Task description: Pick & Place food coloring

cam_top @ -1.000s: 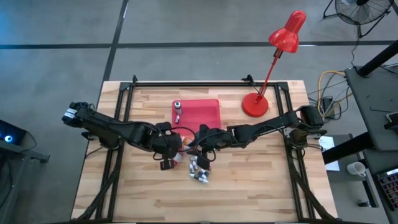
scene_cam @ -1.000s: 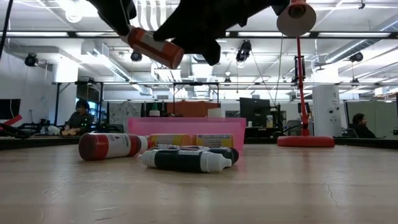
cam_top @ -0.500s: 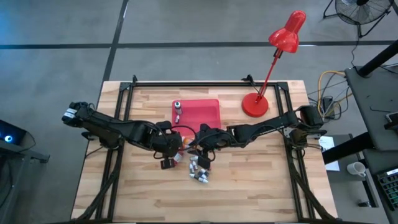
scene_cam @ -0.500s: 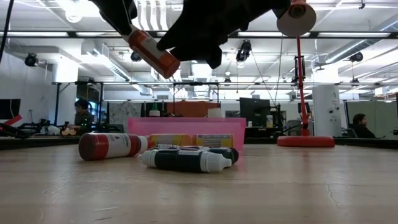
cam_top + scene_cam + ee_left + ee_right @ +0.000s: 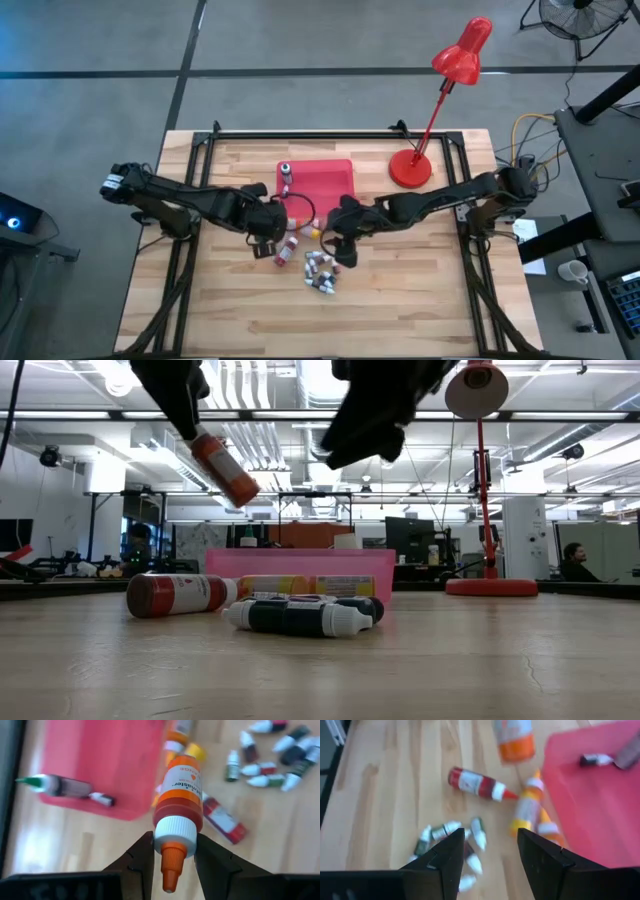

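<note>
A: How far along is it?

B: Early. 1 bottle [image 5: 62, 786] with a green tip lies in the red tray [image 5: 328, 183]; I can't make out more inside.

A: And the rest?

B: A cluster of small bottles [image 5: 320, 273] lies on the bench [image 5: 420, 290] at 6 o'clock from the tray, with a red bottle [image 5: 477, 784] and some orange and yellow ones [image 5: 530, 812] by the tray's near edge.

A: The hands?

B: The left hand [image 5: 172, 857] holds an orange bottle [image 5: 178, 787] by its cap end, raised at about 7 o'clock from the tray. The right hand [image 5: 487, 852] is empty, fingers apart, above the cluster.

A: So?

B: Most of the job remains, I'd say.
</note>
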